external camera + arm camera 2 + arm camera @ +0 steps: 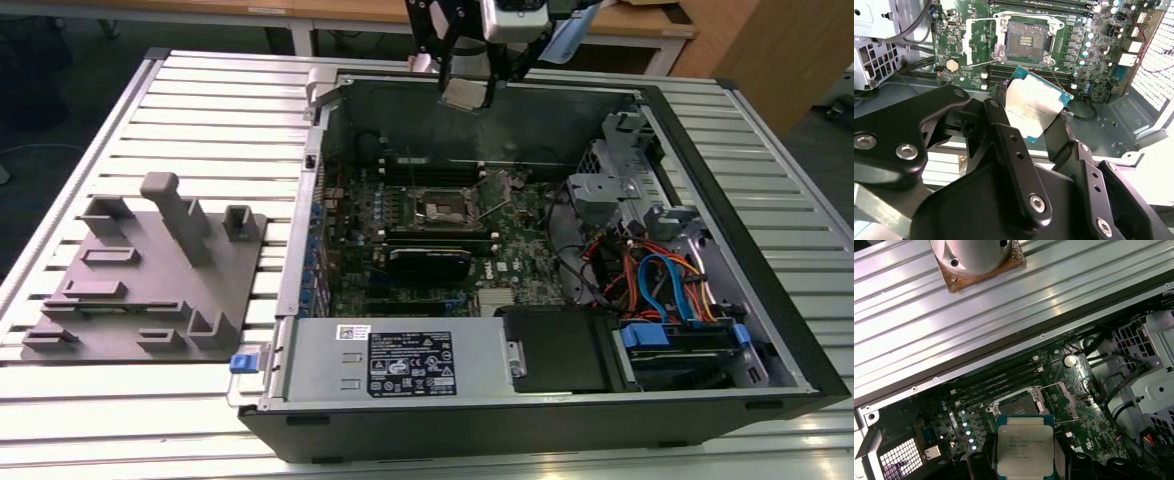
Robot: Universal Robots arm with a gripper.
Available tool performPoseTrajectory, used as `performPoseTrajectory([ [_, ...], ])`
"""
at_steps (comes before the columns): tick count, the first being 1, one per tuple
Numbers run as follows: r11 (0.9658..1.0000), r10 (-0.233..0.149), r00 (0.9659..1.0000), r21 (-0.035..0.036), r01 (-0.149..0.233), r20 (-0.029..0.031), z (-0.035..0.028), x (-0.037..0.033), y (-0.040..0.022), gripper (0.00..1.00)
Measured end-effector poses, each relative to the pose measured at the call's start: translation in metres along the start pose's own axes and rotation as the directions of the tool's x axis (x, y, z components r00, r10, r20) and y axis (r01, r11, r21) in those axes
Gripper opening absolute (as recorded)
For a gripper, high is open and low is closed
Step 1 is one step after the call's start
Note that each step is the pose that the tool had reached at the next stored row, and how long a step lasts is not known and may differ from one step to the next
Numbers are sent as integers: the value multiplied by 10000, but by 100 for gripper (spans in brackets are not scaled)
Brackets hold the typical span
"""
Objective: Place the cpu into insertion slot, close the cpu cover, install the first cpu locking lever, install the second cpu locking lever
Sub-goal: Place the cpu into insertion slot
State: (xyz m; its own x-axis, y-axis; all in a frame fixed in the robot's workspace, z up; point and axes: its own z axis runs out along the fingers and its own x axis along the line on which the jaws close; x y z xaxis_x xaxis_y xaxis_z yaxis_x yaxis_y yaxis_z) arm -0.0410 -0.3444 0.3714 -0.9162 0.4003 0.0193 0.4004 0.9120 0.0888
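Observation:
My gripper (467,82) is shut on the cpu (465,95), a small square chip with a silver-grey top, and holds it in the air over the far wall of the open computer case. In both wrist views the black fingers (999,120) clamp the cpu (1036,102) (1025,445) by two opposite edges. Below it on the green motherboard (514,265) lies the insertion slot (438,207) (1024,39) (1016,407), its dark centre uncovered. The cpu cover (1068,399) stands swung open beside the slot.
A black card (427,262) lies just in front of the slot. The power supply (400,365) fills the case's near side, and a drive cage (614,185) and coloured cables (654,280) sit at the exterior view's right. A grey fixture block (147,270) stands outside the case.

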Motion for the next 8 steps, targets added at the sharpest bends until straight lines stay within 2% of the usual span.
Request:
performPoseTrajectory([
  [8, 10000, 3, 10000, -1, -3, 0, 0, 0, 0, 54],
])
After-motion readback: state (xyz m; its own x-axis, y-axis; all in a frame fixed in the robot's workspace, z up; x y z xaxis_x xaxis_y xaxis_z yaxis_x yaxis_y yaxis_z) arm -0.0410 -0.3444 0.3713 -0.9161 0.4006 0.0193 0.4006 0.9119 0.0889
